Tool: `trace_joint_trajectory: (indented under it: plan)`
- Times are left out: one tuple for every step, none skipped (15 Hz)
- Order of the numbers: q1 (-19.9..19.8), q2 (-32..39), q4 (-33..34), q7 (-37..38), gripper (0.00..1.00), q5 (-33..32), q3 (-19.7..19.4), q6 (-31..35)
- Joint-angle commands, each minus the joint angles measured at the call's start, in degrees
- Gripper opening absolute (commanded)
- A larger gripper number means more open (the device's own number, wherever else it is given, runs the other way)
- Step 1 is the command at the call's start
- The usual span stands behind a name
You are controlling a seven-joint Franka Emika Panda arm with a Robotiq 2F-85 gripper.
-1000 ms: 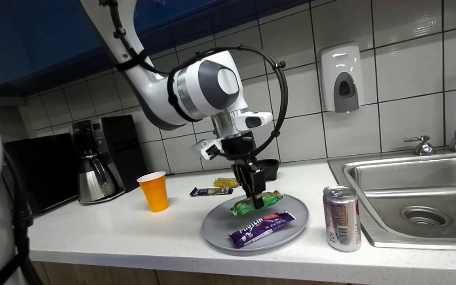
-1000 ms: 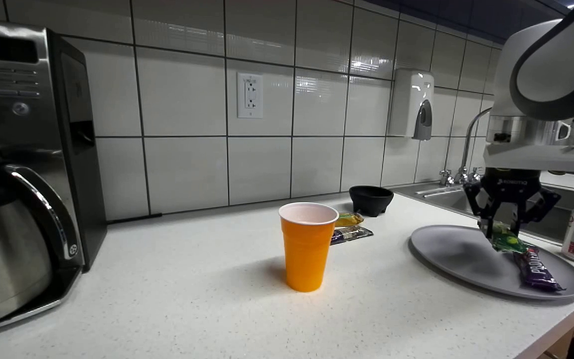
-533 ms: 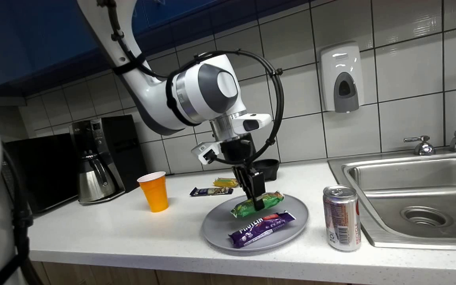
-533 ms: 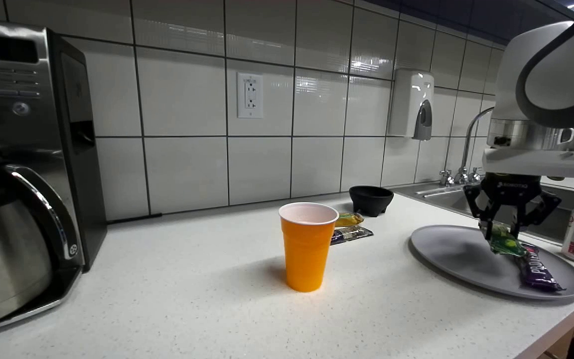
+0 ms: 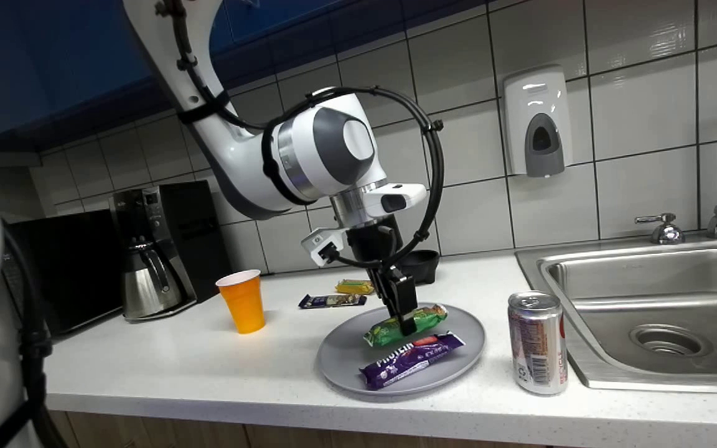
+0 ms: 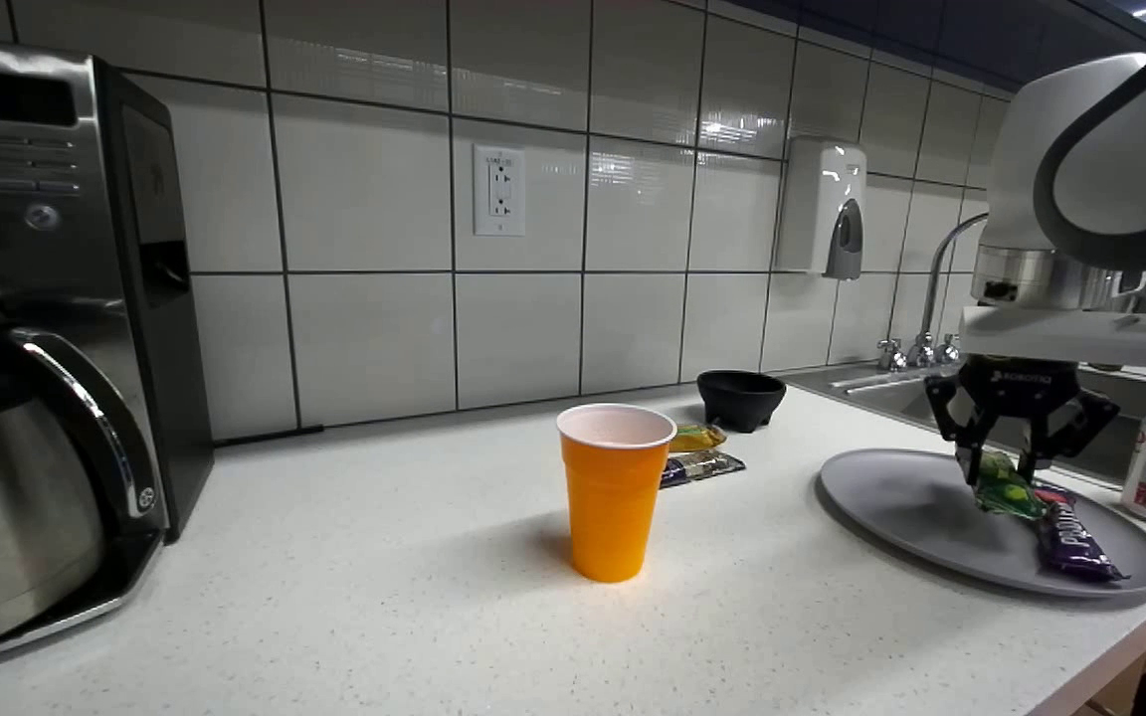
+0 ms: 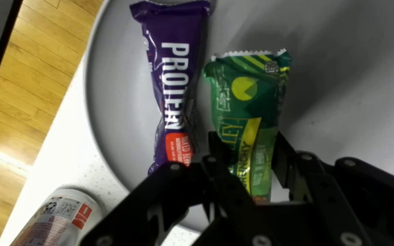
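Between the two black fingers of my gripper (image 7: 246, 140) is a green crunchy oats bar (image 7: 241, 85), gripped across its width, its printed end pointing away from the palm. It lies low over the grey plate (image 5: 340, 348); whether its underside touches the plate I cannot tell. Close alongside, on the plate, rests a purple protein bar (image 7: 174, 78), roughly parallel to the green one. In both exterior views the gripper (image 6: 999, 469) points down with its fingertips at the green bar's middle. The fingers hide part of the bar's near end in the wrist view.
A silver can (image 5: 538, 342) stands right of the plate, before the steel sink (image 5: 582, 367). Behind the plate are a black bowl (image 6: 742, 398), a dark bar (image 5: 332, 301) and a yellow bar (image 5: 355, 287). An orange cup (image 6: 613, 497) and a coffee maker (image 5: 178, 242) stand farther left.
The gripper has come down a little, and the green bar has sunk with it toward the plate beside the purple bar. Nothing else has shifted.
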Motion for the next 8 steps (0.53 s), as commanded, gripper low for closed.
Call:
trace_joint_trajectory:
  plan:
    - [-0.84, -0.38, -0.48, 1.85, 0.70, -1.66, 0.41, 0.59]
    - [-0.75, -0.57, -0.46, 1.19, 0.78, -1.17, 0.45, 0.28]
    - [-0.66, -0.90, -0.37, 0.31, 0.87, -0.54, 0.50, -0.27]
    - [-0.50, -1.29, -0.24, -1.07, 0.93, 0.67, 0.60, -1.11]
    - [-0.36, -1.64, -0.05, -2.50, 0.99, 1.74, 0.68, -1.98]
    - [-0.17, -1.96, 0.14, -4.43, 1.00, 3.09, 0.81, -2.84]
    - [-0.02, -2.21, 0.35, -6.20, 1.00, 4.24, 0.94, -3.49]
    - [0.11, -2.43, 0.72, -7.88, 1.00, 4.86, 1.07, -4.18]
